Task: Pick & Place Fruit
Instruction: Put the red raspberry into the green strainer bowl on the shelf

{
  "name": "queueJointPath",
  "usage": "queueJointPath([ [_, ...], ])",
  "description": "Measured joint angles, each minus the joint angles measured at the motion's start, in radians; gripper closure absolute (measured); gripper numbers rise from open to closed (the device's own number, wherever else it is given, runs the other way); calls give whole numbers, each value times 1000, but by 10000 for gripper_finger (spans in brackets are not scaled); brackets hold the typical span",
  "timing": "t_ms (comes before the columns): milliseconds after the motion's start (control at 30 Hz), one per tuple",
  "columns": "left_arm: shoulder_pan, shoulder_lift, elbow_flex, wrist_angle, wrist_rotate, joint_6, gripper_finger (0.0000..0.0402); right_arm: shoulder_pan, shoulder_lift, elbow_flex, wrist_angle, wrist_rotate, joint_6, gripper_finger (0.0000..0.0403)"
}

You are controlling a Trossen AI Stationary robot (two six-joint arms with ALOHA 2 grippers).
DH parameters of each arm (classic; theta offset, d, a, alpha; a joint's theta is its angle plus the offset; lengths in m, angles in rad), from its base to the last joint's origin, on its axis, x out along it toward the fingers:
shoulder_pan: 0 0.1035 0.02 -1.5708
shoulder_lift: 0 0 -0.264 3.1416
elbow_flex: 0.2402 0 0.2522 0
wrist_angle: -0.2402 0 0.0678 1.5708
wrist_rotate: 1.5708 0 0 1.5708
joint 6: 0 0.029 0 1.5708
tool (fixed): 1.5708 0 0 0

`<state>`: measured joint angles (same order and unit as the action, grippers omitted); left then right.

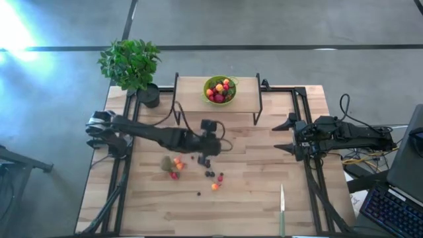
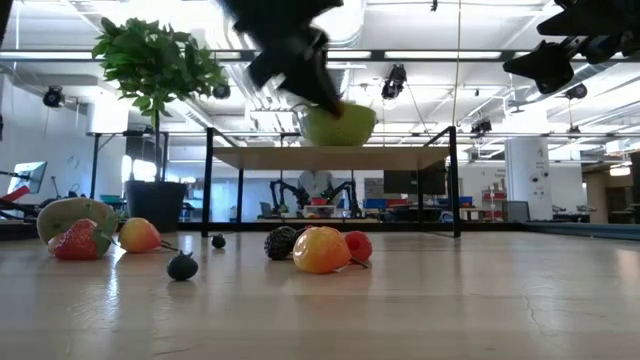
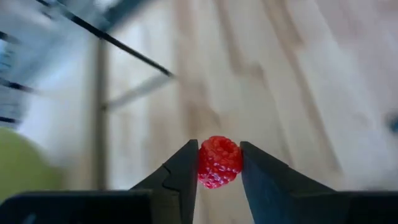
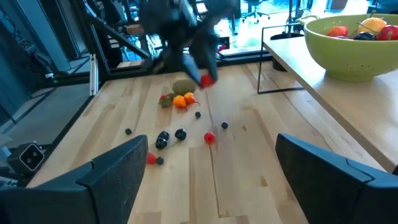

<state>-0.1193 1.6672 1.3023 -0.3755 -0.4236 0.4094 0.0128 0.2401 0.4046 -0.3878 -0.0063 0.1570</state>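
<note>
A red raspberry (image 3: 219, 162) sits pinched between the jaws of the left gripper (image 1: 206, 160), which hangs above the middle of the tabletop (image 1: 251, 198), clear of the wood. From the right wrist view the same berry shows as a red spot at the tip of the dark arm, lifted off the surface; so one piece is in hand and, judging by the task, on its way to the lime-green bowl (image 1: 220, 90).

That bowl stands on a small raised shelf (image 1: 192, 89) at the far edge of the tabletop and already holds several fruits, red, yellow and dark, so part of the job looks done.

Much is left. A loose cluster lies just left of the tabletop's centre: the fuzzy brown kiwi (image 1: 166, 162), a strawberry (image 1: 173, 175) and a small orange fruit (image 1: 178, 163) close beside it. Scattered toward the near edge are dark berries (image 1: 209, 174), a peach-coloured fruit (image 1: 215, 186), a small red berry (image 1: 221, 176) and one lone dark berry (image 1: 198, 194). The exact count is hard to fix, as the smallest pieces blur together from above.

The right gripper (image 1: 289, 136) waits over the right edge of the tabletop, its jaws spread wide and holding nothing. A knife with a green handle (image 1: 282, 210) lies near the front right corner, and a potted plant (image 1: 132, 66) stands at the far left corner.
</note>
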Motion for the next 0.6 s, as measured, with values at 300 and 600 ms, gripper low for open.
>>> queueJointPath([
  [300,148,0,268,9,0,18,291,0,0,0,0,0,0,86],
  [600,354,0,356,7,21,-101,292,0,0,0,0,0,0,113],
])
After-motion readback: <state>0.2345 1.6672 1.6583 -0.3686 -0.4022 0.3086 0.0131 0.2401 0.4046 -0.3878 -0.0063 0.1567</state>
